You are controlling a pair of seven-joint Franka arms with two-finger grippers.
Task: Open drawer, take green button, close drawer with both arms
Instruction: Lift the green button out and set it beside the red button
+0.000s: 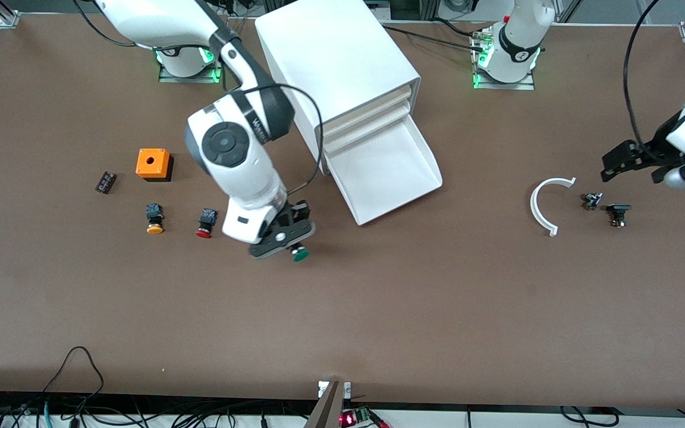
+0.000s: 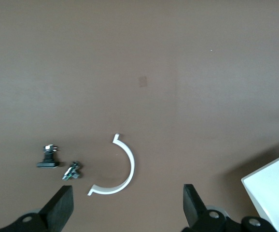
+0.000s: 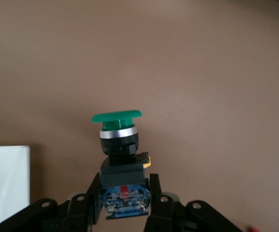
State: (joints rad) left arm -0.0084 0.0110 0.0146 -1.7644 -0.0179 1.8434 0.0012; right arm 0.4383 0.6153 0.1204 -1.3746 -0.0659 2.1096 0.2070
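The white cabinet (image 1: 342, 65) stands at the robots' side of the table, mid-table. Its lowest drawer (image 1: 390, 172) is pulled out and shows nothing inside. My right gripper (image 1: 289, 238) is over bare table beside the open drawer, toward the right arm's end. It is shut on the black-blue body of the green-capped button (image 1: 299, 254). In the right wrist view the button (image 3: 117, 116) stands up between the fingers of the right gripper (image 3: 125, 193). My left gripper (image 1: 613, 165) is open and empty over the left arm's end of the table; in the left wrist view it (image 2: 128, 208) holds nothing.
Toward the right arm's end lie an orange box (image 1: 153, 163), a yellow-capped button (image 1: 154, 219), a red-capped button (image 1: 206, 223) and a small dark block (image 1: 105, 182). Near the left gripper lie a white curved piece (image 1: 541, 205) and two small black parts (image 1: 592, 200), (image 1: 618, 214).
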